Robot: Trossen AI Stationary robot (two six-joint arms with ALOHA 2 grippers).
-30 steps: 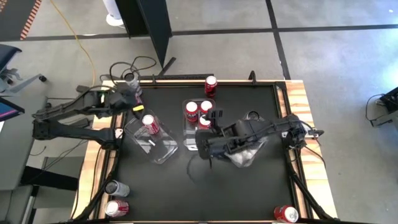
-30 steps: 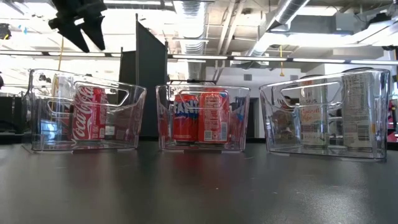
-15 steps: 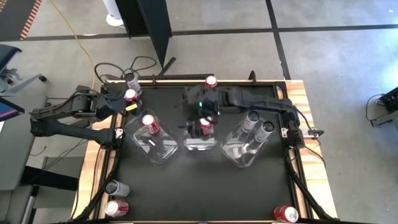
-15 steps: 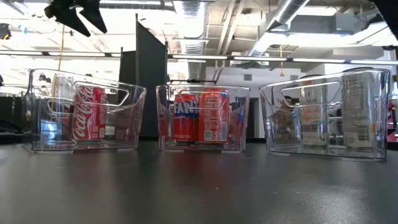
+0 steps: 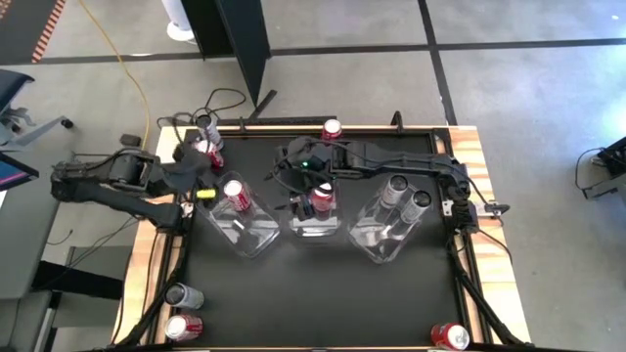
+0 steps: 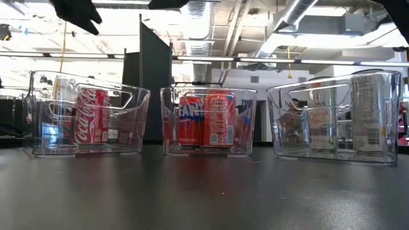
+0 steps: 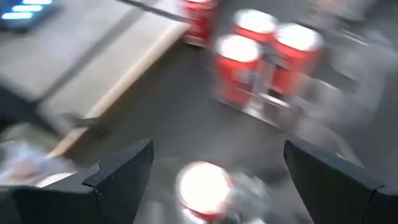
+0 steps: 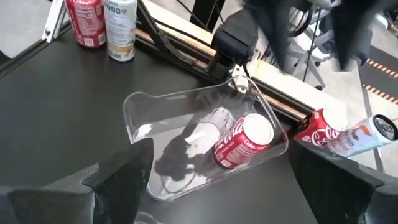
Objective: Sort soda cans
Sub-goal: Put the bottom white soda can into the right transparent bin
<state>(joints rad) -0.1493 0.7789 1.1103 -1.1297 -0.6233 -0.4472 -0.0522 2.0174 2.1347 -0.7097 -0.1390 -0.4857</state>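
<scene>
One red can (image 8: 244,142) lies in the left bin (image 8: 144,112) — beyond the right gripper's (image 8: 217,205) open jaws.

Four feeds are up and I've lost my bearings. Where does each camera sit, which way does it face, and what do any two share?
High: overhead, straight down; both arms, left gripper, right gripper.
Low: table height, level across at three clear bins; arm tips at top edge.
Left wrist: past its open fingers; blurred red cans.
Right wrist: past its open fingers onto the left bin.
Shared: that bin's Coca-Cola can shows in high and low.
</scene>
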